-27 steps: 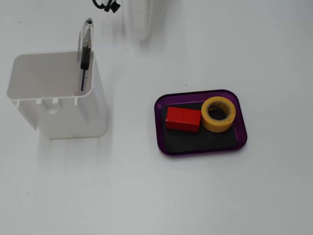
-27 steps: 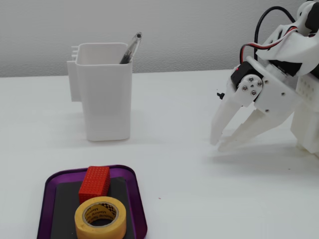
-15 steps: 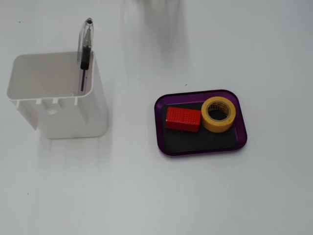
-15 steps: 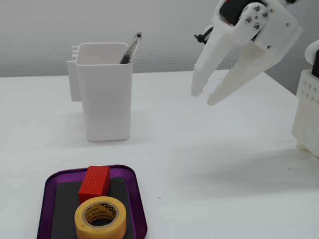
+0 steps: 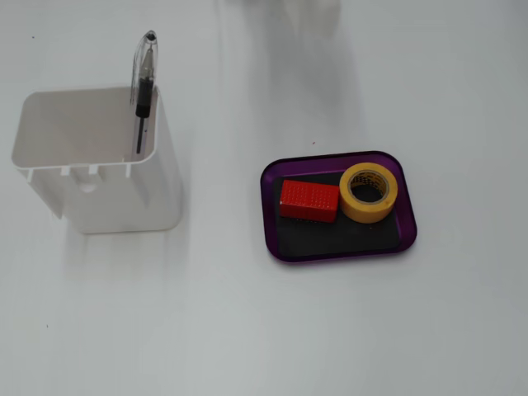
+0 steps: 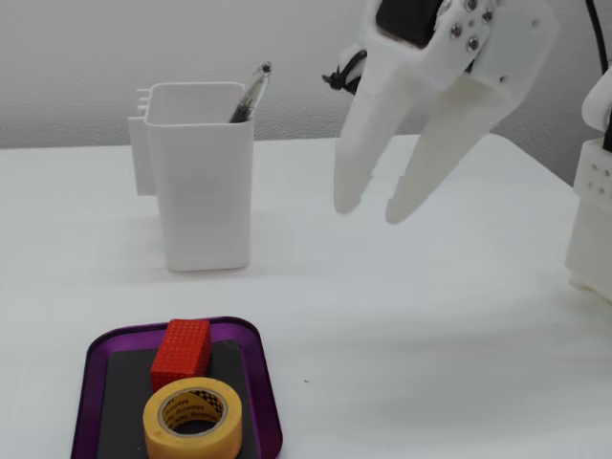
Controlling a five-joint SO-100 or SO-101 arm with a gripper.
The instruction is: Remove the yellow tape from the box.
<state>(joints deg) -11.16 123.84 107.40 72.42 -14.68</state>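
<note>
The yellow tape (image 5: 369,191) (image 6: 193,418) is a ring lying flat in the right end of the purple box (image 5: 338,247) (image 6: 91,368), touching or almost touching a red block (image 5: 308,200) (image 6: 182,352). In a fixed view, my white gripper (image 6: 368,208) hangs in the air well above and behind the box, to the right of the white container, with its two fingers slightly apart and nothing between them. In the other fixed view the gripper shows only as a faint blur at the top edge.
A tall white plastic container (image 5: 91,161) (image 6: 199,177) with a pen (image 5: 143,91) (image 6: 251,92) stands apart from the box. The arm's white base (image 6: 593,220) is at the right edge of the table.
</note>
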